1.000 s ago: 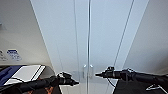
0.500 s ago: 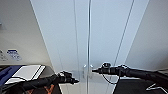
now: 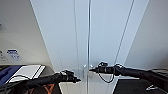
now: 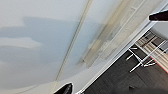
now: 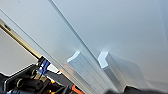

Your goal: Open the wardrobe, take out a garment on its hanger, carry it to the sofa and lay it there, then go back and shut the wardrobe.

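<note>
In the head view the tall white wardrobe (image 3: 100, 37) with two full-height doors stands straight ahead, doors shut; the left tool (image 3: 78, 80) points at the left door just beside the small white vertical handles (image 3: 87, 71), and the right tool (image 3: 91, 70) reaches the right handle, its grip impossible to judge. The left wrist view shows the white door face, a handle (image 4: 100, 47) and dark wood floor (image 4: 125, 80); whether that tool is parted cannot be told. The right wrist view shows both handles close up.
</note>
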`<state>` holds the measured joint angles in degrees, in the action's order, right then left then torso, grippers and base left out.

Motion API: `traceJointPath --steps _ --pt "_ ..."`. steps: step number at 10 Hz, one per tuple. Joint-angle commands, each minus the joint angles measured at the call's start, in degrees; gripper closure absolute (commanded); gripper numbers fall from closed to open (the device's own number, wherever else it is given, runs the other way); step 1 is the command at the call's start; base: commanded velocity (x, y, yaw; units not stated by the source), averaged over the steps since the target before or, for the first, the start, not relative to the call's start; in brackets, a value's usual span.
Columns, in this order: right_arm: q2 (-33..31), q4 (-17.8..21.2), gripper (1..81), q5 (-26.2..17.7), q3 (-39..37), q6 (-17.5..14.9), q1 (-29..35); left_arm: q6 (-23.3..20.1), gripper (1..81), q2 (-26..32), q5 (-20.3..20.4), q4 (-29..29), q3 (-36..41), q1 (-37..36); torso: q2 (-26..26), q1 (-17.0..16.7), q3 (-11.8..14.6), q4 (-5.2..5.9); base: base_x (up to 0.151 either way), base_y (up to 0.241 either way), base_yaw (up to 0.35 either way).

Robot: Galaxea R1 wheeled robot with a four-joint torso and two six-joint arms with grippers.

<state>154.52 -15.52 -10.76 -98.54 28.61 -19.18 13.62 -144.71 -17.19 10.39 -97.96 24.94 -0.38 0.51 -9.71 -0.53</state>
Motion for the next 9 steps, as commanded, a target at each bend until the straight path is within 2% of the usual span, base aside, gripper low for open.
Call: traceJointPath --steps 1,9 --pt "1.34 -0.83 1.0 -0.4 -1.64 0.3 9.81 0.01 1.0 -0.75 -1.27 -0.45 -0.21 -9.51 0.0 0.0 0.0 0.0 0.0 0.0 0.0" --pt "5.48 -1.62 1.0 -1.63 -3.5 0.3 9.37 0.01 1.0 -8.66 -1.27 0.24 -10.4 -10.21 0.02 0.0 -0.02 0.0 0.0 0.0 0.0"
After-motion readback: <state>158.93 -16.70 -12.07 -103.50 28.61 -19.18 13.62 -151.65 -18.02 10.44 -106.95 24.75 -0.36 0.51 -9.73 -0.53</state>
